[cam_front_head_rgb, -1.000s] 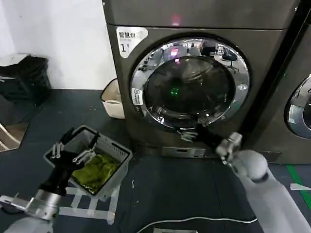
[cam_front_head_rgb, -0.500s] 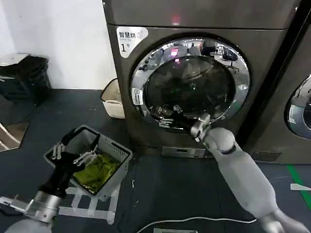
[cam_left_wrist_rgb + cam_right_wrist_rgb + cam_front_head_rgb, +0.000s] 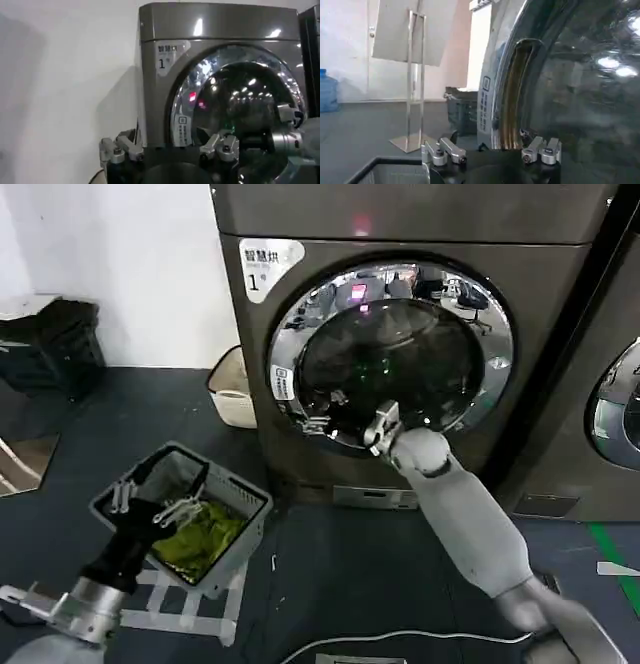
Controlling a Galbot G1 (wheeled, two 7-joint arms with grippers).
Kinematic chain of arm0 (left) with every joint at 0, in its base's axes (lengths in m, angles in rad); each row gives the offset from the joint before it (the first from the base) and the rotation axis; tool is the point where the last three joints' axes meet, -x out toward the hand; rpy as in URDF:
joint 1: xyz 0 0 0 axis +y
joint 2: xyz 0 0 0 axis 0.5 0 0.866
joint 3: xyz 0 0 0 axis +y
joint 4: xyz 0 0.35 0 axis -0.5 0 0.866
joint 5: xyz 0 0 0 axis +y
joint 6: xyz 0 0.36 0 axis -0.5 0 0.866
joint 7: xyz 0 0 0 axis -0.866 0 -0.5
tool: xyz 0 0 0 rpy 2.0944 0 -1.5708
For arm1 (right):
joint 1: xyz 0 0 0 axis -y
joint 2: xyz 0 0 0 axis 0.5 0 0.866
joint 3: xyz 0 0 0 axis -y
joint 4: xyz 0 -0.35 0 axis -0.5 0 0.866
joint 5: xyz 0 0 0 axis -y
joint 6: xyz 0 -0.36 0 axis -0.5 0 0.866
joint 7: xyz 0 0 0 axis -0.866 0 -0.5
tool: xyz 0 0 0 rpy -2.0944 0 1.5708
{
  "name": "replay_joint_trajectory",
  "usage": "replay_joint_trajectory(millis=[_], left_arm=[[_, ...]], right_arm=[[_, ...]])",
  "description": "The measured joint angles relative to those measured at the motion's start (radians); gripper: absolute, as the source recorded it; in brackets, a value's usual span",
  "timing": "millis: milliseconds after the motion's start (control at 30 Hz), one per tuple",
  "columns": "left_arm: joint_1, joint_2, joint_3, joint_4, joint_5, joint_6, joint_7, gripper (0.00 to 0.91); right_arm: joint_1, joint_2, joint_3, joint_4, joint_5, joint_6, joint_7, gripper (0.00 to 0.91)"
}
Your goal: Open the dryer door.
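One right pincer (image 3: 318, 422), fingers spread, at dryer door (image 3: 390, 349) lower-left rim, likely seeking handle recess; door shut.

Head looks down; both wrist cameras face the dryer door (image 3: 390, 354).

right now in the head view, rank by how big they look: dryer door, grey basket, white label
1. dryer door
2. grey basket, though it sits nearer the camera
3. white label
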Motion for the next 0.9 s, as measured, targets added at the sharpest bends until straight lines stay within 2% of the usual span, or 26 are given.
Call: replay_joint_trajectory(millis=[267,367,500,667,900], left_arm=[[0.003,-0.003,-0.003,-0.01,0.0,0.034,0.02,0.907],[0.001,-0.002,-0.005,-0.016,0.003,0.07,0.019,0.907],[0.003,0.001,-0.009,-0.024,0.007,0.092,0.02,0.907],[-0.01,0.011,-0.028,-0.019,-0.01,0.08,0.018,0.907],[-0.034,0.049,-0.073,0.032,-0.035,0.085,0.13,0.907]], right_arm=[[0.039,0.021,-0.01,-0.041,0.029,-0.003,-0.061,0.907],[0.041,0.019,-0.011,-0.041,0.038,-0.003,-0.09,0.907],[0.032,0.008,-0.008,-0.025,0.048,-0.018,-0.13,0.907],[0.008,-0.011,0.009,0.004,0.058,-0.034,-0.191,0.907],[-0.047,-0.055,0.048,0.057,0.042,-0.041,-0.346,0.907]])
